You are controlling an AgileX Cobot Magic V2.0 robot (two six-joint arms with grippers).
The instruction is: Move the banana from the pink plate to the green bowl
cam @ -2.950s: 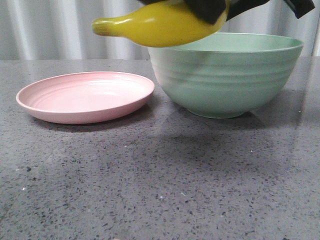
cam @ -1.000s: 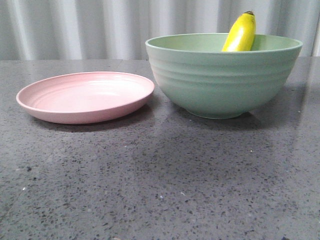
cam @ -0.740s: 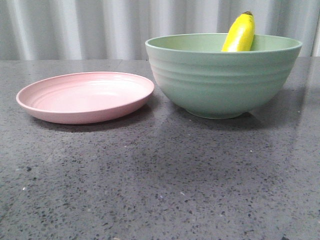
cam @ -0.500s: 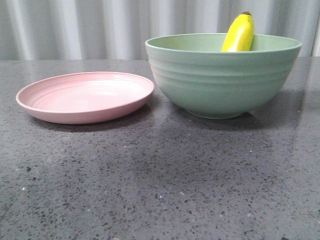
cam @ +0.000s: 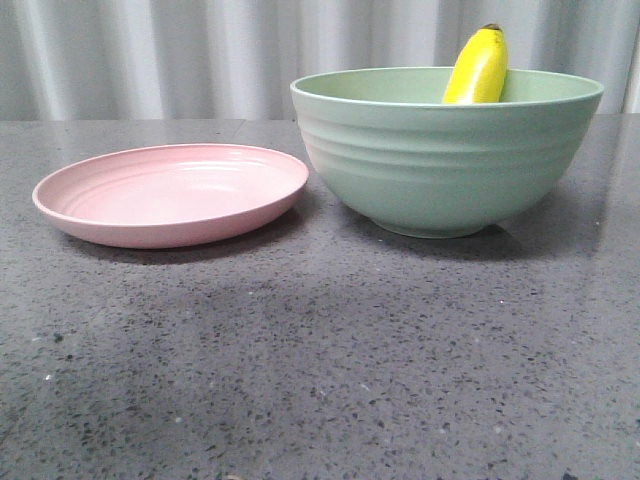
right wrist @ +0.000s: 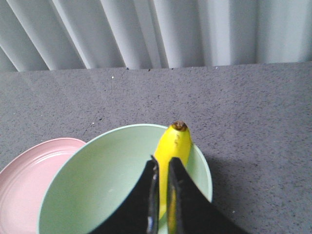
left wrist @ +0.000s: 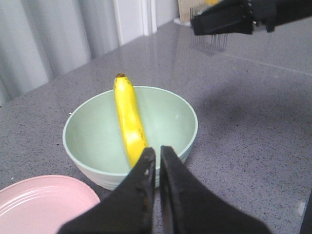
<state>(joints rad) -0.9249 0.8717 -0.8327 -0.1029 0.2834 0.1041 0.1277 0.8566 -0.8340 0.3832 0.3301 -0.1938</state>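
The yellow banana (cam: 478, 66) stands slanted inside the green bowl (cam: 445, 160), its dark tip poking above the far right rim. The pink plate (cam: 170, 195) sits empty just left of the bowl. No gripper shows in the front view. In the left wrist view my left gripper (left wrist: 157, 151) is shut and empty, raised above the near rim of the bowl (left wrist: 87, 141) and the banana (left wrist: 129, 122). In the right wrist view my right gripper (right wrist: 162, 163) is shut and empty, high over the banana (right wrist: 174, 141) and the bowl (right wrist: 97, 185).
The bowl and plate rest on a grey speckled tabletop (cam: 320, 360) with a pale pleated curtain (cam: 150, 55) behind. The right arm's black gripper (left wrist: 222, 22) shows at the far side in the left wrist view, near a small rack (left wrist: 209, 43).
Earlier a gripper held the banana above the bowl's rim. Now the banana rests in the bowl and the gripper has left the front view. Over the last second nothing on the table moved but the arms' shadows.
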